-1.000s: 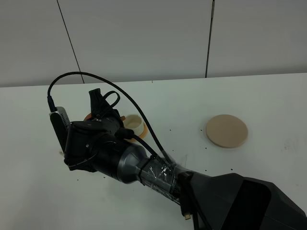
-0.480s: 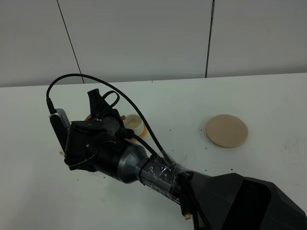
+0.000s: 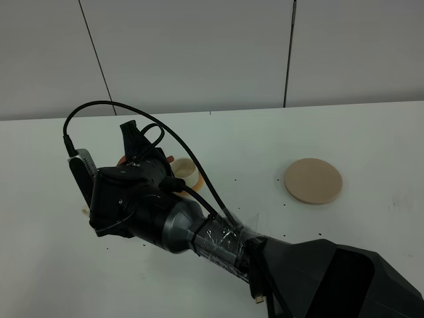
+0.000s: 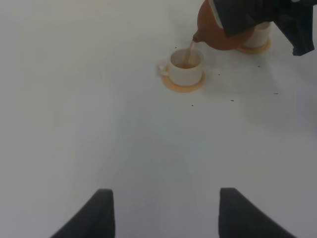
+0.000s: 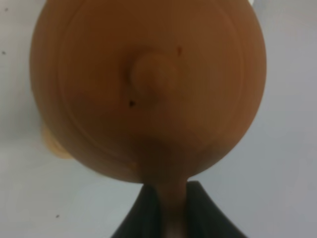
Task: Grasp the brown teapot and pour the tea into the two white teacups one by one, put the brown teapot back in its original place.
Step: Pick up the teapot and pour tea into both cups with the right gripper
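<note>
Tilted brown teapot point(image 4: 212, 29) clamped in right claw point(image 5: 171, 210), tea point(image 4: 190, 49) streaming into white teacup point(image 4: 186, 67) on orange saucer point(image 4: 171, 87), left claw point(image 4: 166, 201) spread empty above desk point(image 4: 74, 99), beige coaster point(image 3: 313, 181) at right.

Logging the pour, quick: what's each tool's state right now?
Left tool: open, holding nothing.
Right tool: closed on the handle of the brown teapot.

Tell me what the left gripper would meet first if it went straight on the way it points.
Most likely the bare white table, short of the cup under the teapot. Nothing else lies ahead of the left gripper, though depth is unclear.
</note>
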`<action>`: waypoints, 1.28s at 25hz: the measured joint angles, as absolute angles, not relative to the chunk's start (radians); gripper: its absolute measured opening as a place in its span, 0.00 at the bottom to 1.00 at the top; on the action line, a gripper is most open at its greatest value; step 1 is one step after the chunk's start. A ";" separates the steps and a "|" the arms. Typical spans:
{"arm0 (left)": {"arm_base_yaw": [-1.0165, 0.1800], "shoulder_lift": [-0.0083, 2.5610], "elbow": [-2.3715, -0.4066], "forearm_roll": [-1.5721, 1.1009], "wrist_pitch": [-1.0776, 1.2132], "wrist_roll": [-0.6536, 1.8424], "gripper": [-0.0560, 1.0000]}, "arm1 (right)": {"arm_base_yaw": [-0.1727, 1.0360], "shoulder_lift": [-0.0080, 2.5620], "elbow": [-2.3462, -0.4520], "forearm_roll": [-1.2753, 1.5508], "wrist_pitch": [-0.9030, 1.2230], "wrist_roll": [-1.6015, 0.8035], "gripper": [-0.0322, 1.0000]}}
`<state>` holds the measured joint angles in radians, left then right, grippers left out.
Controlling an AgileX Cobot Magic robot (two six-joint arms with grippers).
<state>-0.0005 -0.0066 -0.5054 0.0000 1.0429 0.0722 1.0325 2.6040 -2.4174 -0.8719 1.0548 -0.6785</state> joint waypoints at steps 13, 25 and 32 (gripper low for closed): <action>0.000 -0.007 -0.505 0.000 1.043 0.072 0.56 | 1.032 2.606 -2.367 -0.894 1.027 -0.717 0.12; 0.000 -0.007 -0.505 0.000 1.043 0.072 0.56 | 1.032 2.606 -2.366 -0.924 1.020 -0.717 0.12; 0.000 -0.007 -0.505 0.000 1.043 0.072 0.56 | 1.032 2.606 -2.366 -0.925 1.020 -0.716 0.12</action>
